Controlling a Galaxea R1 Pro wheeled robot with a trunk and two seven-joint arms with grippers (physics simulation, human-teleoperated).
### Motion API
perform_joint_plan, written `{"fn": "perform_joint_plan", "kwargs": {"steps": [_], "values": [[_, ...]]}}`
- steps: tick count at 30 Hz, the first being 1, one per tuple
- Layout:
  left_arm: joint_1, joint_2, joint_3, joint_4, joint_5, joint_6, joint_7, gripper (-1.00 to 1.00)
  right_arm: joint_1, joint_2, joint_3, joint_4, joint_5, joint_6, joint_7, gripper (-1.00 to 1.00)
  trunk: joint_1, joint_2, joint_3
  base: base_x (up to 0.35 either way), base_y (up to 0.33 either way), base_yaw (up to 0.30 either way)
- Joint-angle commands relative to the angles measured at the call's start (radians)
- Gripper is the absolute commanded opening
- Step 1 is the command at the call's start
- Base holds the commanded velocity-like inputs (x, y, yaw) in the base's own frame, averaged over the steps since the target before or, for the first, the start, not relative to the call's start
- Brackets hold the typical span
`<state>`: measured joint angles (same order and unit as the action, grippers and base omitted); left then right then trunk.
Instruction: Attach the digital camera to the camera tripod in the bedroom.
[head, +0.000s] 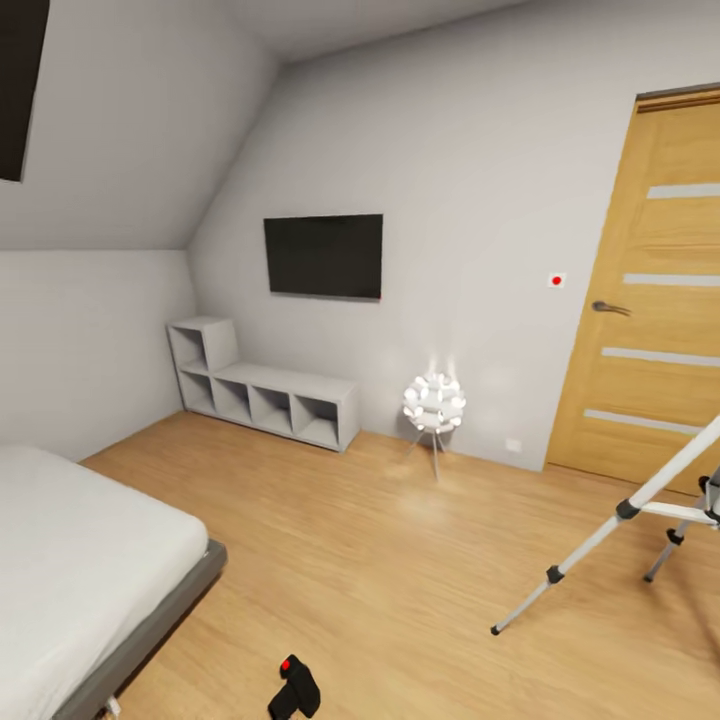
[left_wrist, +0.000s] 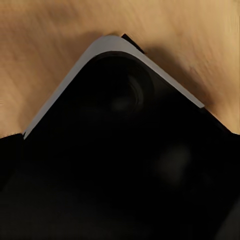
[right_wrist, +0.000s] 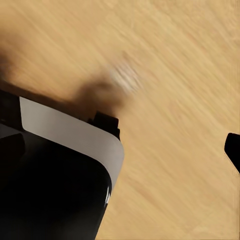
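2 task things face us: the digital camera (head: 294, 688) lies on the floor (head: 380, 560), well apart from the camera tripod (head: 640, 505); finger states we cannot tell.

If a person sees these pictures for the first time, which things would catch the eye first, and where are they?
Probably the glowing white globe lamp on thin legs, standing on the wooden floor by the far wall, right of the low grey shelf and below the dark wall screen. Next, the camera tripod with silver legs at the right edge, before the wooden door. The digital camera, black with a red mark, lies on the floor near the bed.
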<state>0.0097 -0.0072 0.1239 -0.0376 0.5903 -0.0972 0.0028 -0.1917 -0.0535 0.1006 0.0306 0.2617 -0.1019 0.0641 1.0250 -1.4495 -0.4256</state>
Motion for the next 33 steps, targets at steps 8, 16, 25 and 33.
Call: {"fn": "perform_joint_plan", "kwargs": {"steps": [8, 16, 25, 33], "values": [[0.001, -0.001, 0.008, -0.002, -0.003, 0.001, 0.000, 1.00, -0.002, 0.000, 0.008, 0.003, -0.001, -0.007, 0.002, 1.00, 0.000, 0.000, 0.002, 0.000, 0.000, 0.295], [0.001, -0.001, 0.008, -0.002, -0.003, 0.000, 0.000, 1.00, -0.002, 0.000, 0.007, 0.003, -0.001, -0.007, 0.002, 1.00, 0.000, 0.000, 0.004, 0.000, 0.000, 0.289], [0.001, -0.001, 0.008, -0.002, -0.003, 0.000, 0.000, 1.00, -0.002, 0.000, 0.007, 0.003, -0.001, -0.006, 0.002, 1.00, 0.000, 0.000, 0.005, 0.000, 0.000, 0.231], [0.001, -0.001, 0.008, -0.002, -0.003, 0.000, 0.000, 1.00, -0.002, 0.001, 0.007, 0.003, 0.001, 0.004, 0.003, 1.00, 0.000, 0.000, 0.006, 0.000, 0.000, 0.035]]}}
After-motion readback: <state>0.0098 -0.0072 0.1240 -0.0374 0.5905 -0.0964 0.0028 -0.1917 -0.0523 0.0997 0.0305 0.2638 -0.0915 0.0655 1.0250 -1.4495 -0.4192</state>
